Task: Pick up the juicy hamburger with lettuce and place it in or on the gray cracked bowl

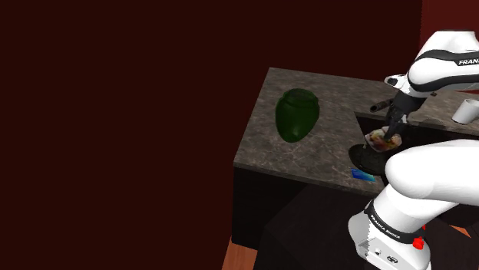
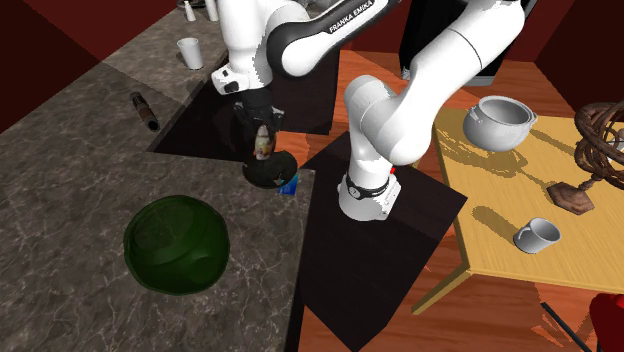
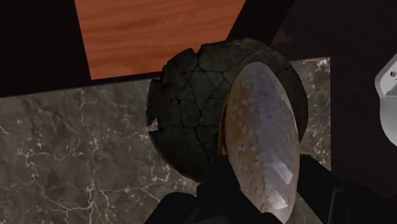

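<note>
Dark marbled stone forms the bench [image 1: 307, 157] we work on, set against deep red walls, and the dark grey cracked bowl [image 3: 188, 121] sits right at its corner nearest the stand, with orange wooden floor [image 3: 159, 32] showing beyond it. Our black two-finger hand [image 3: 264, 194] pinches the speckled pale-bunned hamburger [image 3: 261, 146] between its fingers, the bun turned on edge, which we take to follow from gripping it across its flat faces. The burger hangs directly above the bowl, close over it but, as far as we can judge, not resting in it. We read this as the placing step, nearly done: lowering a little and spreading the fingers should drop it inside. Held on edge, it may tip or roll against the rim, and the bowl stands close to the drop, so a gentle release seems wise. A dark green rounded jar [image 1: 296, 113] and a white mug [image 1: 466, 111] stand well apart, out of the way.
</note>
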### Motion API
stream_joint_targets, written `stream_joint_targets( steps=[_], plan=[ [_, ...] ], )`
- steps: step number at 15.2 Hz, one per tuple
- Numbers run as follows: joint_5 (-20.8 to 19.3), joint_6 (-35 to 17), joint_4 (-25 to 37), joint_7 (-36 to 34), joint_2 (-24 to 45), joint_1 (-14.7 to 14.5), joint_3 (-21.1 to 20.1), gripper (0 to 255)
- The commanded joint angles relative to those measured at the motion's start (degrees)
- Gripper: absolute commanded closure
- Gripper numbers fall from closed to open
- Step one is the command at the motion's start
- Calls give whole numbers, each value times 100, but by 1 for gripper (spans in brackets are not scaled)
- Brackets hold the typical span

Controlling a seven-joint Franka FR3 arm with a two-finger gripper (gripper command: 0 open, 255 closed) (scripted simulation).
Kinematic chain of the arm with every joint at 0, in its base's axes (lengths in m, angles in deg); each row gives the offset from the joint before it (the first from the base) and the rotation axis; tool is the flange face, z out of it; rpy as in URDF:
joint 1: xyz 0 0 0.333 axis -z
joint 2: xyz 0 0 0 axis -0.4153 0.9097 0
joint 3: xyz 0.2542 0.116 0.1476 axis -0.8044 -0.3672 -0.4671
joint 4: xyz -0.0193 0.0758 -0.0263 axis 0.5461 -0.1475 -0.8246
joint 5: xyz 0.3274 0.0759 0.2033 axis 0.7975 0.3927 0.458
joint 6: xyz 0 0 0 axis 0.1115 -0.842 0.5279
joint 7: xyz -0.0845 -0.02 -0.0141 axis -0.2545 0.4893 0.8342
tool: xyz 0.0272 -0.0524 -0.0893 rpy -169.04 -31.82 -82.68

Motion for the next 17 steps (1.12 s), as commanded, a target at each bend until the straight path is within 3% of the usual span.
stream_joint_targets(
  steps=[1,11,17],
  plan=[
    [-80,-190,-96,-16,92,13,82,255],
    [-523,-1321,-491,-110,843,13,590,255],
    [-541,-1372,-503,-115,882,10,612,255]
  ],
)
